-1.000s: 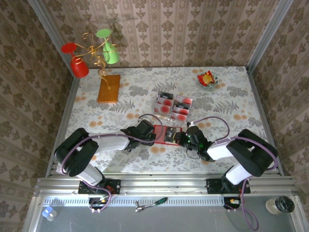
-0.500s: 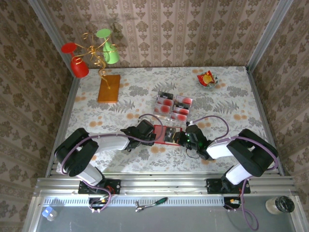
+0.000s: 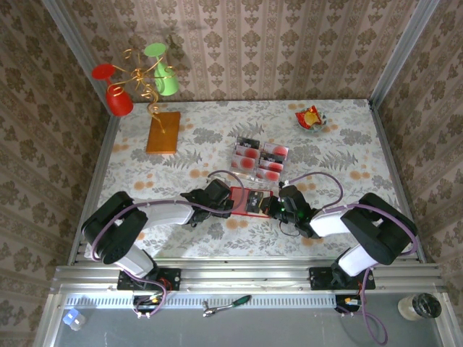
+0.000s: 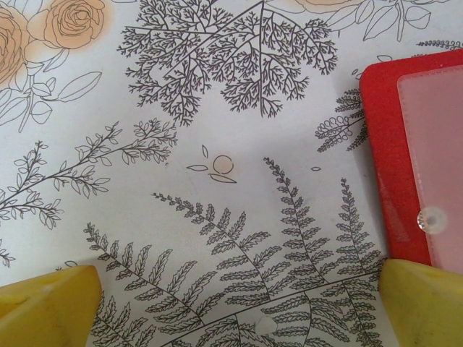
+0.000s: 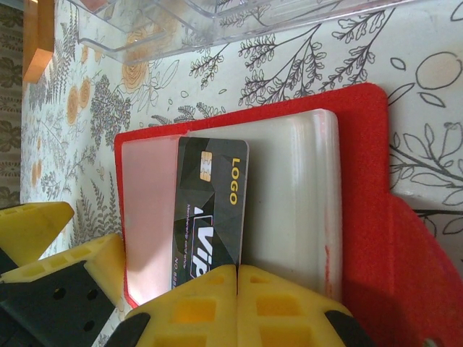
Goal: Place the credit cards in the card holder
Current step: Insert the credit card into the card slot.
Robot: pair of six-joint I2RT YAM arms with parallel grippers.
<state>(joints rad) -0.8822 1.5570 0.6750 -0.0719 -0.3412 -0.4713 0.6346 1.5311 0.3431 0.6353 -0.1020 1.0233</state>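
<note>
card (image 5: 210, 202): lower end behind right end effector (image 5: 237, 275) | card holder (image 4: 383, 144): cut off right

Red card holder (image 3: 249, 200) lies open and flat, clear pockets up. One dark credit card (image 5: 210, 210) rests on a pocket. The other cards (image 3: 259, 157) sit stacked just beyond.

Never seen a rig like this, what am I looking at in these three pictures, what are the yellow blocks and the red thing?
Two robot arms stand at a table's near edge. One picture looks down from above; the other two come from wrist cameras, so the yellow blocks are gripper fingers. The red thing is an open card holder. The left gripper stands open beside its edge. The right gripper is shut on a dark credit card lying over the holder's clear pockets. More cards wait in a clear tray behind.
</note>
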